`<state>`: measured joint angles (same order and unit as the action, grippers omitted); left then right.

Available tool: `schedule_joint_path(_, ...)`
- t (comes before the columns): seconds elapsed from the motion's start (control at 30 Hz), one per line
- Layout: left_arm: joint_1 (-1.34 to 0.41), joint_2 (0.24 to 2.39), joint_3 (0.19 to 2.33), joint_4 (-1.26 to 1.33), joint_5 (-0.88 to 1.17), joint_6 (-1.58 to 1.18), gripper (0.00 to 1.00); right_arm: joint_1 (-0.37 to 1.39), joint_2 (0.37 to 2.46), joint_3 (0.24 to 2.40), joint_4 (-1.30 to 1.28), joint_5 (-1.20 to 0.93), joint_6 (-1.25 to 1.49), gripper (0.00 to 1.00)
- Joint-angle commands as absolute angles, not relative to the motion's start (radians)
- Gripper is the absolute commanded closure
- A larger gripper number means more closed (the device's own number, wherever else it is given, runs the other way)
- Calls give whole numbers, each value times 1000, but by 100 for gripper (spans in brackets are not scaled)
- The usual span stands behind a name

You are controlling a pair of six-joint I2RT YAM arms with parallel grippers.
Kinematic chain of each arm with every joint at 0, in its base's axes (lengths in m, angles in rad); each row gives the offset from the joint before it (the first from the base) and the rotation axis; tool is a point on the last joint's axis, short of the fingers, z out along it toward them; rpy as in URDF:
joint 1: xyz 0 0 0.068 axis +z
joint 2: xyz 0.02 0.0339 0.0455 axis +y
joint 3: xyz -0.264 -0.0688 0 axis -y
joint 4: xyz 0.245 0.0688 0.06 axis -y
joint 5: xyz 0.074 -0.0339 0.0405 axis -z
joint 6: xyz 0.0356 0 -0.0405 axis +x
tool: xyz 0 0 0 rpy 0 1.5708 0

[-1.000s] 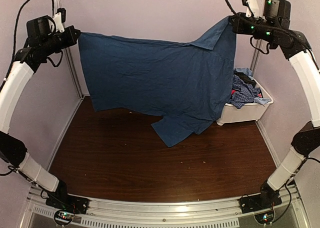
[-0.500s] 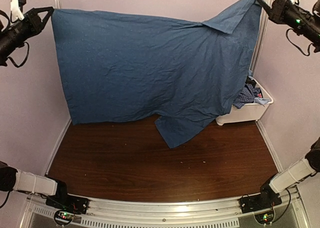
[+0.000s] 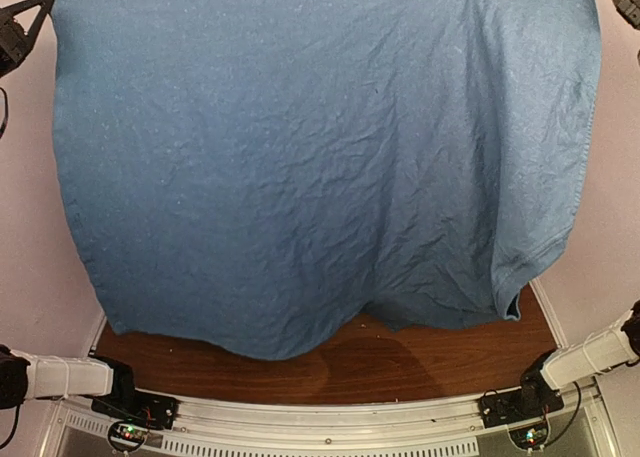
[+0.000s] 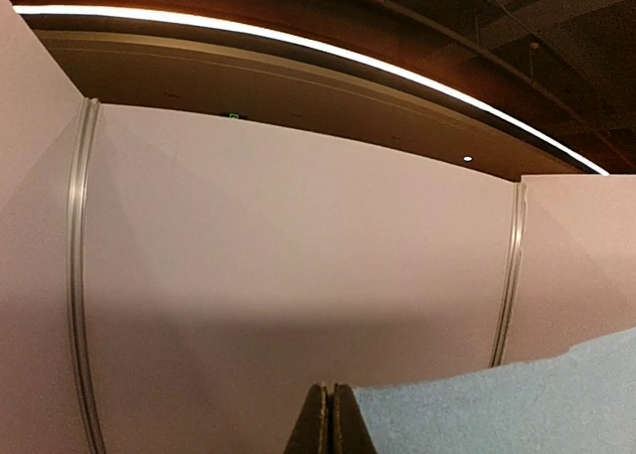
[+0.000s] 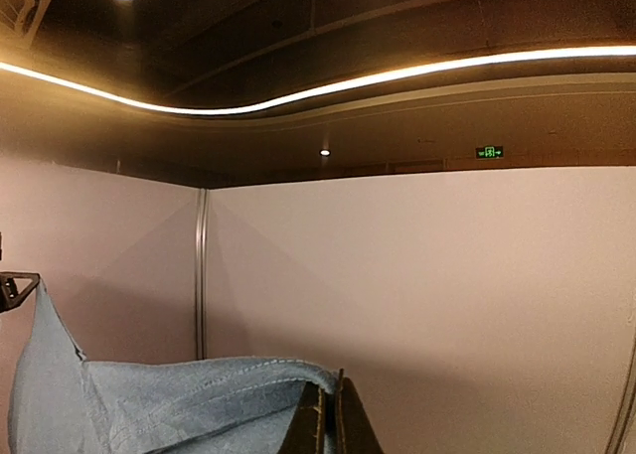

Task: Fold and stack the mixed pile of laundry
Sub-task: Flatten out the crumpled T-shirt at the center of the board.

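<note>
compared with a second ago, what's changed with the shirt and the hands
The left hand and right hand rose and swung toward the top camera, lifting the shirt high. It now hangs stretched wide, hiding most of the table. Nothing was taken or released: both hands stay shut on its top corners.

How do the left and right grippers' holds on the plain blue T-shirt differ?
Left gripper pinches a flat edge of the plain blue T-shirt; right gripper pinches a bunched, stitched hem. Cloth runs right of the left gripper, left of the right gripper. Both are shut, spreading it high.
</note>
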<state>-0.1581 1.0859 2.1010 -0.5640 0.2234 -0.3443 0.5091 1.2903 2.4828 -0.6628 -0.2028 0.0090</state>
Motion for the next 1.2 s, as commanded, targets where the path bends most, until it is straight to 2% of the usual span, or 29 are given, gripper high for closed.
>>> schedule_joint_path(0.0,-152,1115,1899,-573,54,-366,100,509,1420,2397,-673,-45,-70,100)
schedule_joint_path(0.27,-150,1162,1405,-360,-158,-375,100,504,1662,2144,-566,-5,-176,100)
schedule_joint_path(0.33,-135,1229,1335,-299,-209,-385,100,494,1814,2211,-572,16,-184,100)
schedule_joint_path(0.4,-116,1364,1325,-258,-258,-380,100,490,2011,2387,-619,88,-184,99)
schedule_joint_path(0.47,-101,1518,1383,-255,-285,-353,99,484,2209,2633,-690,134,-182,67)
schedule_joint_path(0.5,-88,1608,1458,-302,-287,-352,90,481,2262,2700,-699,139,-168,56)
schedule_joint_path(0.53,-74,1691,1539,-363,-281,-359,79,476,2274,2702,-670,143,-148,36)
schedule_joint_path(0.57,-63,1760,1606,-405,-275,-360,63,474,2262,2656,-642,143,-129,17)
schedule_joint_path(0.6,-54,1806,1659,-441,-275,-371,49,472,2237,2602,-618,133,-113,3)
schedule_joint_path(0.63,-52,1830,1683,-452,-272,-375,34,472,2204,2545,-591,121,-104,1)
schedule_joint_path(0.67,-51,1836,1685,-442,-264,-369,27,472,2168,2482,-570,103,-102,0)
schedule_joint_path(0.7,-51,1835,1680,-437,-269,-368,25,472,2129,2434,-560,90,-101,0)
schedule_joint_path(0.87,-51,1794,1596,-414,-247,-373,24,472,2051,2311,-609,22,-73,0)
schedule_joint_path(1.03,-52,1738,1415,-310,-48,-366,28,475,1967,2086,-611,-117,-14,0)
schedule_joint_path(1.17,-62,1774,1320,-221,103,-372,33,478,1921,1889,-577,-170,39,5)
